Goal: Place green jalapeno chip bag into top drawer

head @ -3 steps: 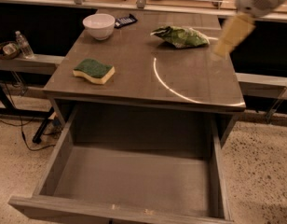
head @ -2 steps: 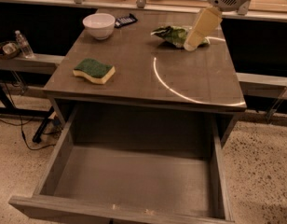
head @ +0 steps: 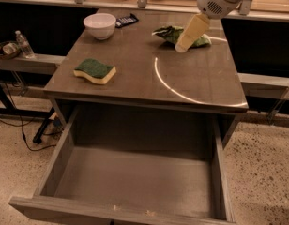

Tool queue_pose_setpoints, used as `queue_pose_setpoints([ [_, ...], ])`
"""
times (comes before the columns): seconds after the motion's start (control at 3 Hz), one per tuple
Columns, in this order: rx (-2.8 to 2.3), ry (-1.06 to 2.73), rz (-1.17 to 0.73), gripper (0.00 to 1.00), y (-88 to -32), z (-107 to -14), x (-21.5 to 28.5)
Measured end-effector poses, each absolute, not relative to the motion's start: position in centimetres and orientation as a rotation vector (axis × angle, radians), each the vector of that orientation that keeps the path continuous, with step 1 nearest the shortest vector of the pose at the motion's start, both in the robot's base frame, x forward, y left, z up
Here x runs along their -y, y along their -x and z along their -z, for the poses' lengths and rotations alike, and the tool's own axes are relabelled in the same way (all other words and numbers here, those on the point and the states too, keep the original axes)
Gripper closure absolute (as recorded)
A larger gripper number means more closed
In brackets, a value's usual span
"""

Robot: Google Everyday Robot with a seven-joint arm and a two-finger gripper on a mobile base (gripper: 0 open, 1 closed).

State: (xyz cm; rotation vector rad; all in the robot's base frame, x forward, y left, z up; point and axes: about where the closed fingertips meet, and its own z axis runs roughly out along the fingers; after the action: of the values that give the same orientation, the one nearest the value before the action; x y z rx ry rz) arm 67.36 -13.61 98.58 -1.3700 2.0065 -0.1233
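Observation:
The green jalapeno chip bag [head: 171, 33] lies crinkled at the back right of the grey table top [head: 135, 78]. The gripper [head: 183, 46] comes down from the white arm at the upper right, and its cream-coloured fingers [head: 191, 32] hang over the middle of the bag, hiding part of it. I cannot tell whether it touches the bag. The top drawer [head: 135, 182] stands pulled wide open below the table's front edge, with nothing lying on its flat grey bottom.
A green-and-yellow sponge [head: 95, 70] lies at the table's left. A white bowl [head: 100, 25] and a small dark device [head: 127, 20] stand at the back left. A water bottle [head: 23, 44] stands on a side ledge at the left. Speckled floor surrounds the table.
The gripper has moved left and down from the table's right edge to a spot over the chip bag. The bag, sponge, bowl and drawer have not moved.

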Motion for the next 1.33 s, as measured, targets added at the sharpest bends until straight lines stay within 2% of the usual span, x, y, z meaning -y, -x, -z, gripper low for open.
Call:
queue_pose_setpoints([
  [1.0, -2.065, 1.085, 0.008, 0.0, -82.2, -89.0, 12.2],
  [1.33, -2.081, 0.994, -0.012, 0.25, -84.7, -87.2, 12.6],
])
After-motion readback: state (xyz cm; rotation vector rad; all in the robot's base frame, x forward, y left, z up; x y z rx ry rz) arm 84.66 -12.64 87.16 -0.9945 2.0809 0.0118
